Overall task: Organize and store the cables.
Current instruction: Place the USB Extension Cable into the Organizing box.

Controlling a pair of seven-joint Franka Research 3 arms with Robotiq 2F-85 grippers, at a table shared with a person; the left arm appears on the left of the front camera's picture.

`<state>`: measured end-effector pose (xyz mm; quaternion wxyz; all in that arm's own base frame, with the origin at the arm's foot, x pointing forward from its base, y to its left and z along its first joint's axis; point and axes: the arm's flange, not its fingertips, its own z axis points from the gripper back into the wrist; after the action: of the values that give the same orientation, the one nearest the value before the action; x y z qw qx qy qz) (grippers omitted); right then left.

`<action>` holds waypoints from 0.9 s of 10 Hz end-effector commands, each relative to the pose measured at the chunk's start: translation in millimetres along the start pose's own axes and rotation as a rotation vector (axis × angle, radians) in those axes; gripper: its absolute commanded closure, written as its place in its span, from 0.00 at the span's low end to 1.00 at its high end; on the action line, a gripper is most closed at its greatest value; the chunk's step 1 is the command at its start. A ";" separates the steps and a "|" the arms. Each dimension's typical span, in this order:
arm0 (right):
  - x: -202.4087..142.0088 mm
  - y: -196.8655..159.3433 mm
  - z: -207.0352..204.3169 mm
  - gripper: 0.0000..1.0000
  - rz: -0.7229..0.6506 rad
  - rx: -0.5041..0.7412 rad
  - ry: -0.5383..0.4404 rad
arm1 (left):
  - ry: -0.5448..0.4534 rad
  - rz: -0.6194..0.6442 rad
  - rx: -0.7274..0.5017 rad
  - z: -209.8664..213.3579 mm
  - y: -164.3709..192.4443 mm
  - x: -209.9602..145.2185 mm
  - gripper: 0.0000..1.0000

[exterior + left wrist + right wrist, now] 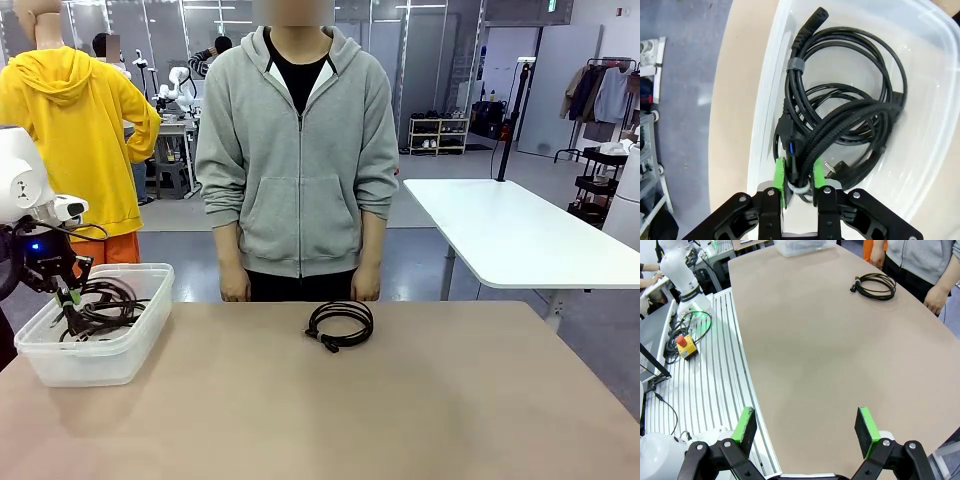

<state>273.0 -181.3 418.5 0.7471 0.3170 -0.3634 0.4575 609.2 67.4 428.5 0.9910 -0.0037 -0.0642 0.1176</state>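
Currently we see the left pincer (68, 297) down inside the clear plastic bin (135, 345) at the lower left of the front view, at the left edge of the tan counter (420, 400). In the left wrist view that left pincer (797, 182) sits at bottom centre with its green pads (779, 181) set narrow, on either side of a black bundle wrapped in a pale band; pads look right against the cord, but we cannot tell whether they are clamping it or just flanking it. Stored cables (850, 110) fill the bin (930, 65): a smooth black cord coiled in the upper half with a moulded plug at top centre and a grey tie on its left side, and a braided black coil lying across it in the middle, with a metal-tipped connector near the lower centre. In the front view the same cables (100, 305) show as a dark tangle inside the bin. One more coiled cable (340, 325) lies flat on the counter at centre frame, just in front of the person (298, 150) in a grey hoodie, whose hands hang at the far counter edge, not touching it. Right pincer (807, 427) sits at the bottom of the right wrist view, jaws wide, nothing between them, over bare counter (830, 350); the loose cable (874, 286) lies at upper right, well apart.
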 end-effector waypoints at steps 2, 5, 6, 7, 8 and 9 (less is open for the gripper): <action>-0.3 -0.2 -0.2 0.00 0.013 -0.001 -0.012 | 0.051 0.024 0.045 -7.2 -1.2 -1.4 0.00; -0.3 -0.2 -0.2 0.00 0.013 -0.001 -0.012 | 0.019 0.055 0.002 4.1 1.3 -7.5 0.18; -0.3 -0.2 -0.2 0.00 0.013 -0.001 -0.012 | 0.007 0.047 0.003 9.0 0.7 -10.8 0.09; -0.3 -0.2 -0.2 0.00 0.013 -0.001 -0.012 | -0.023 0.032 -0.018 18.6 -1.1 -16.9 0.00; -0.3 -0.2 -0.2 0.00 0.013 -0.001 -0.012 | -0.070 0.012 -0.038 29.8 -5.1 -31.1 0.00; -0.3 -0.2 -0.2 0.00 0.013 -0.001 -0.012 | -0.097 -0.052 -0.081 40.7 -10.2 -51.5 0.00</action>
<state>273.1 -181.2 418.5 0.7471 0.3170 -0.3634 0.4574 586.2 54.6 463.1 0.9890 -0.0111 -0.0900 0.1170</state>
